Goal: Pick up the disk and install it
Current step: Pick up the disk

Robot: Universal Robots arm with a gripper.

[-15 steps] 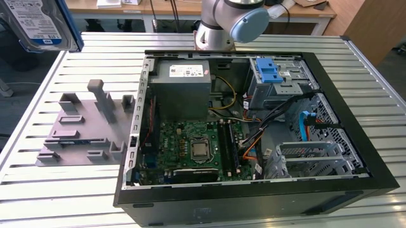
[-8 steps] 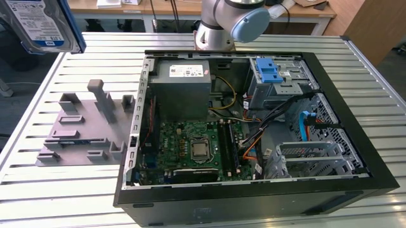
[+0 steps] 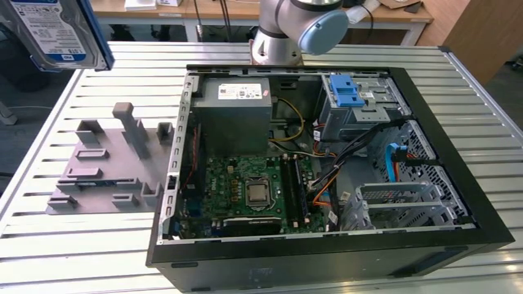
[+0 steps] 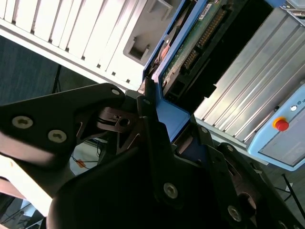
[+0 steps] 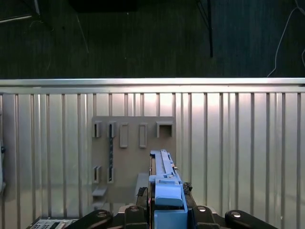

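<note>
The disk (image 3: 61,30), a silver drive with a blue-and-white label in a blue carrier frame, hangs in the air at the exterior view's upper left, above the slatted table. In the first wrist view its blue carrier edge (image 5: 164,186) stands upright between the black fingers of my gripper (image 5: 167,211), which is shut on it. The second wrist view shows the disk's green circuit-board side (image 4: 190,52) and blue frame, clamped at the gripper (image 4: 164,112). The open computer case (image 3: 176,153) lies to the exterior view's right of the disk.
Inside the case are a grey drive cage with a blue bracket (image 3: 353,92), a grey power-supply box (image 3: 233,110), a motherboard (image 3: 253,190) and loose cables. A grey slotted fixture (image 3: 110,165) sits on the table beside the case, below the disk (image 5: 133,148). The arm's base (image 3: 282,37) stands behind the case.
</note>
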